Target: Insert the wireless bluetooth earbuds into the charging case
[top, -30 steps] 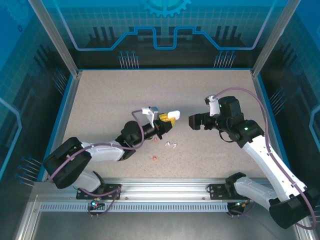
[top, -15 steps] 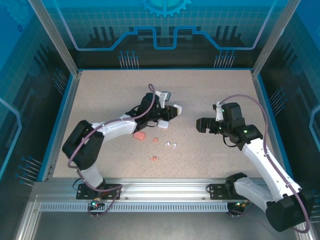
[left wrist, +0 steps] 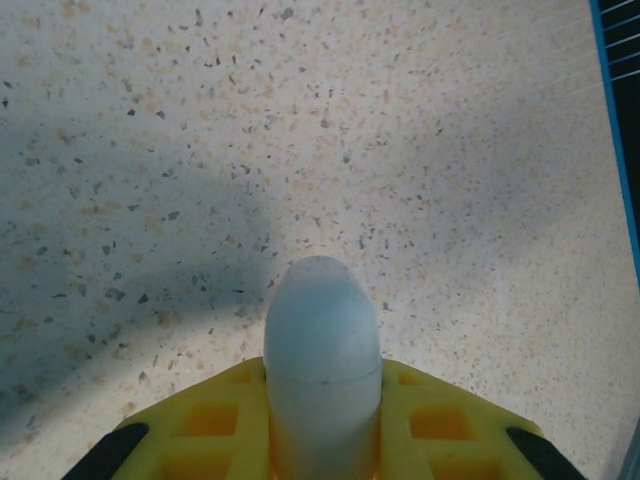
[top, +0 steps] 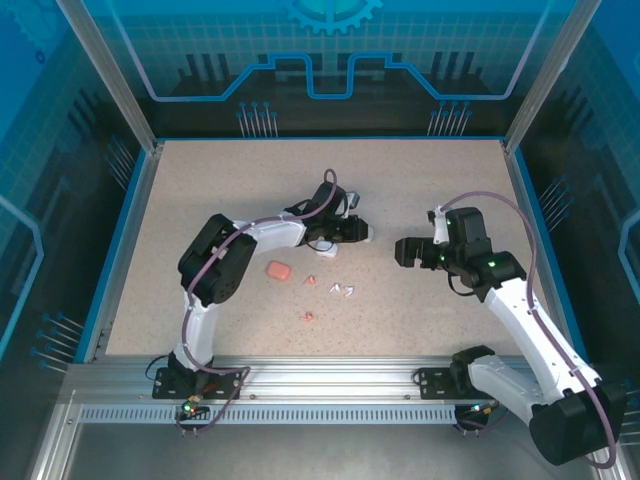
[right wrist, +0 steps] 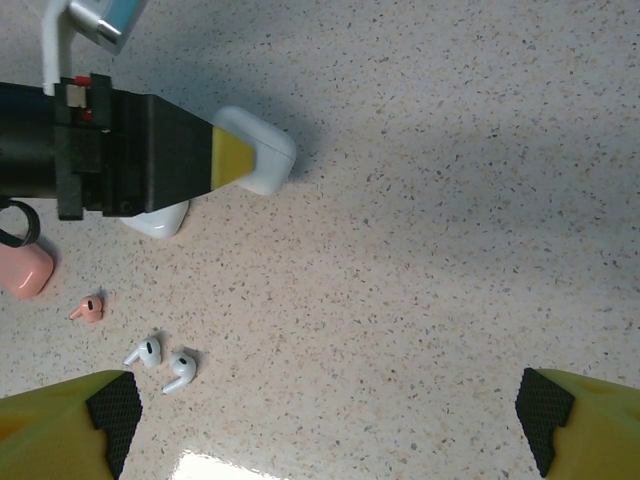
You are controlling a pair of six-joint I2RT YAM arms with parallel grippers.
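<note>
A speckled beige tabletop [top: 200, 180] edged in blue sits inside aluminium posts [top: 108, 75] and blue circuit-patterned panels [top: 330, 50].

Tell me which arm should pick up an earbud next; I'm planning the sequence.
Right. The right gripper is open and empty, white earbuds lying in its wrist view; the left gripper is shut on a white case.

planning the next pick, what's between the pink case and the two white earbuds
A pink earbud, lying apart from both the pink case and the two white earbuds; the right wrist view shows it.
</note>
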